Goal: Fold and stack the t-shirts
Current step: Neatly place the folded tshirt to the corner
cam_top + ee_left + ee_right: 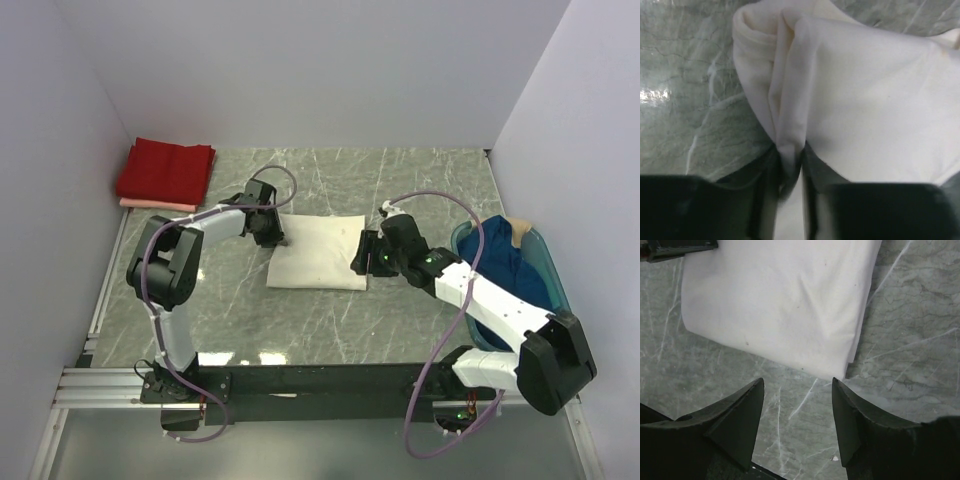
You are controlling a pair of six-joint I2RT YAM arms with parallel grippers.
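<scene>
The cream-white t-shirt (318,255) lies folded into a rectangle in the middle of the table. My left gripper (272,235) is at its left edge, partway down from the far corner, and the left wrist view shows the jaws (790,155) shut on a pinched fold of the cream cloth (865,100). My right gripper (362,255) sits at the shirt's right edge; it (797,385) stands open just short of the near corner of the shirt (780,300), with bare table between the fingers. A folded red t-shirt (165,170) rests on a pale pink one (150,205) at the back left. The dark blue t-shirt (515,265) lies in the basket.
A teal plastic basket (553,270) stands at the right edge of the table, partly under my right arm. White walls close in the left, back and right sides. The black rail with both arm bases runs along the near edge.
</scene>
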